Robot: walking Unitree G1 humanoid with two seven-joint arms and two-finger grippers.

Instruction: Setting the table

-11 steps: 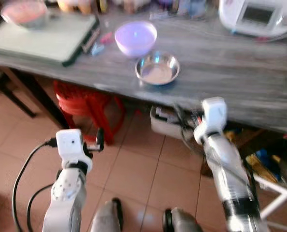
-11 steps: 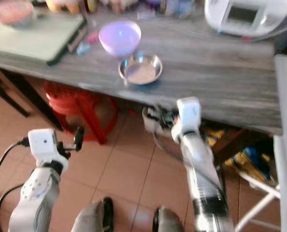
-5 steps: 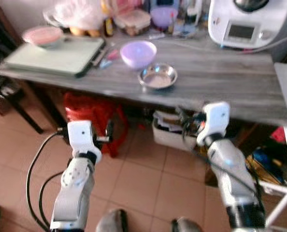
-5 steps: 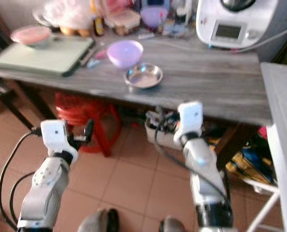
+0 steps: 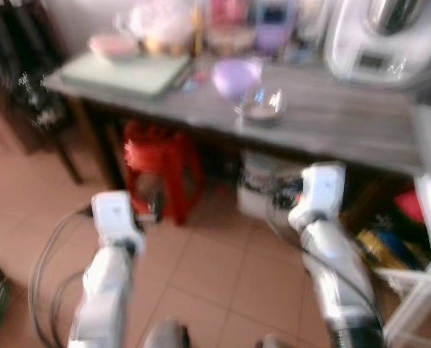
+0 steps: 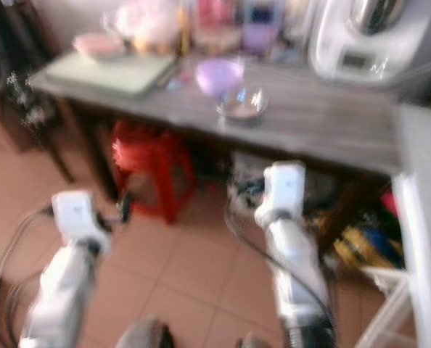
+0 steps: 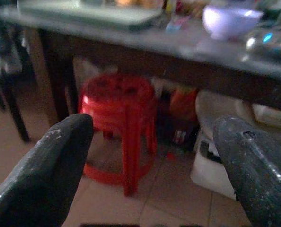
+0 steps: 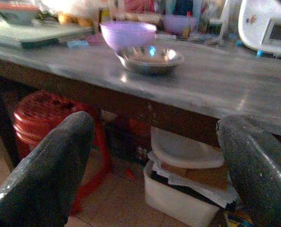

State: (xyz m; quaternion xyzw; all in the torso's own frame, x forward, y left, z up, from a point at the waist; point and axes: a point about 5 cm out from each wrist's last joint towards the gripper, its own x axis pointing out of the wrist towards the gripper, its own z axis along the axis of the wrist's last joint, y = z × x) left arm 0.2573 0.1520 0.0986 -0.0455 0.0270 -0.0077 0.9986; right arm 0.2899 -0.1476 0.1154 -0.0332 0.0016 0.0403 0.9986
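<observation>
Both eye views are blurred; the clutter [image 5: 223,25] behind the purple bowl [image 5: 236,75] cannot be told apart

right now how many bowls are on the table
3 clear ones: purple bowl, steel bowl touching it in front, pink bowl at the far left. The clutter behind may hide more.

1. The left arm [image 5: 103,283] is raised forward, its wrist housing level and low.
2. The left gripper [image 7: 152,165] has its two black fingers spread wide, nothing between them.
3. The right arm [image 5: 328,254] reaches forward, slightly higher.
4. The right gripper [image 8: 154,165] is likewise spread wide, holding nothing.
</observation>
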